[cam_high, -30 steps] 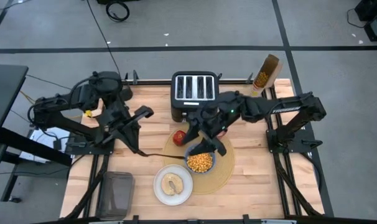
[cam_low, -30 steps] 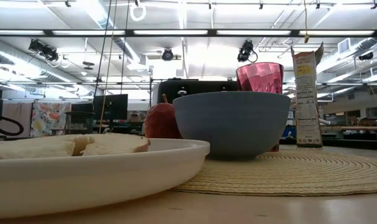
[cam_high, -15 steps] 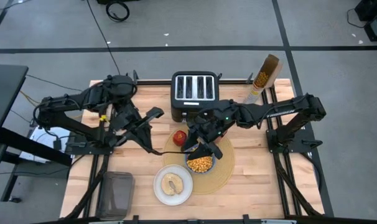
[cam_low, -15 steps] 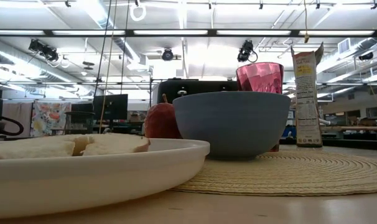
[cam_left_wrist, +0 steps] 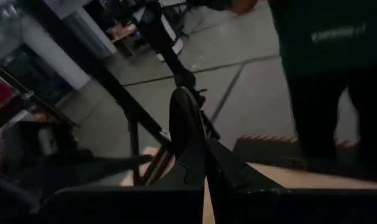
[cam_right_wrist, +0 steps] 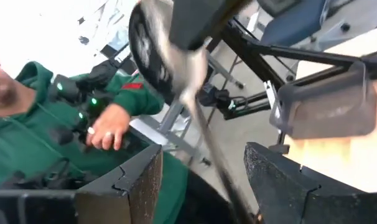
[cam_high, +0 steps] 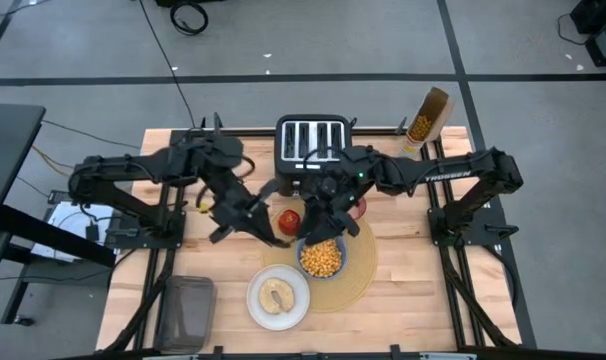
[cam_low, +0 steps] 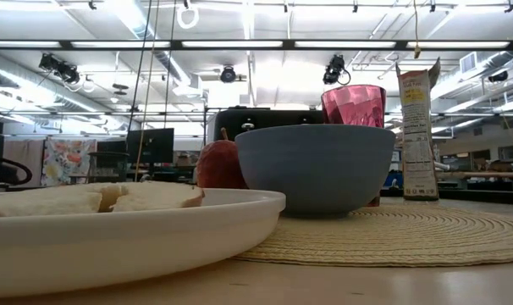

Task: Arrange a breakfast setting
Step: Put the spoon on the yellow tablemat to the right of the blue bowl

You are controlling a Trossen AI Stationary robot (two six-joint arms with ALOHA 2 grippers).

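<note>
Above the tan placemat (cam_high: 361,262), the left claw (cam_high: 273,237), clamped on the metal spoon (cam_right_wrist: 198,115), offers it lengthwise between the right claw's (cam_high: 318,228) half-open fingers, just beside the blue bowl (cam_high: 322,259).

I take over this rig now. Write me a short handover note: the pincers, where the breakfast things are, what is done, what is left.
Left pincer: shut on the metal spoon, held in the air near the red apple.
Right pincer: open, its fingers on either side of the spoon handle, no grip yet.
Large round tan placemat: carries the small blue bowl, filled with cereal, with the pink translucent cup behind it. The apple is at its far-left edge.
White round plate: at the mat's near-left edge, holding the bagel.
Done: everything but the spoon.
Left: probably pass the spoon across and set it down.
</note>
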